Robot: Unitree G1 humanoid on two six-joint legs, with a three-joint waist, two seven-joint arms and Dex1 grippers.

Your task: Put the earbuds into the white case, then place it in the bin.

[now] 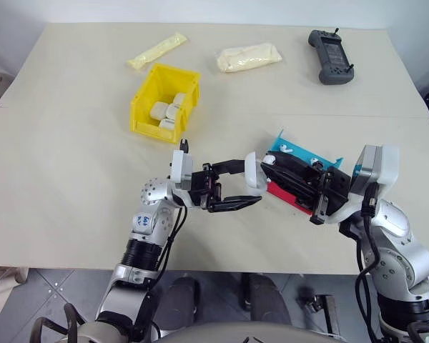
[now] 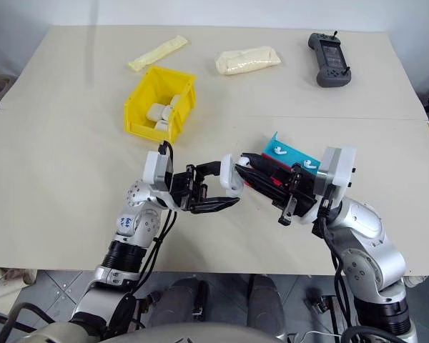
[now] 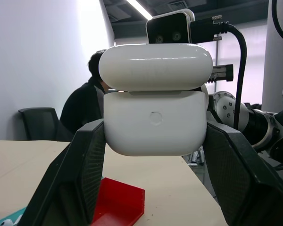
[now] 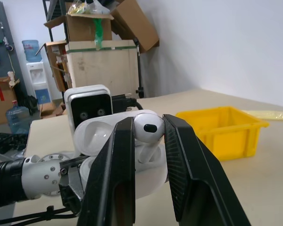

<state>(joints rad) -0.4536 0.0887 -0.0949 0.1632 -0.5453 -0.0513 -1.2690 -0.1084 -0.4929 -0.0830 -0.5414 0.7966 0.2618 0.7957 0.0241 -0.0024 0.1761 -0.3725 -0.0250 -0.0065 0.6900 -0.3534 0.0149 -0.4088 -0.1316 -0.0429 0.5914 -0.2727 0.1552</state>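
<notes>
My left gripper [image 1: 252, 187] is shut on the white case [image 3: 155, 127], holding it above the table with its lid flipped open. My right gripper [image 4: 148, 126] is shut on one of the earbuds [image 4: 146, 129], its stem pointing down at the case's open mouth [image 1: 253, 171]. Whether the stem touches the case I cannot tell. Two more earbuds [image 1: 284, 149] [image 1: 314, 161] lie on the teal part of the tray. The yellow bin [image 1: 144, 96] stands on the table farther back and to the left, apart from both grippers.
The red and teal tray [image 1: 300, 151] lies under my right gripper. Several white cases lie in the bin. Two pale yellow packets [image 1: 157, 50] [image 1: 248, 57] and a black controller [image 1: 330, 56] rest at the table's far side. A person [image 3: 87, 99] sits in the background.
</notes>
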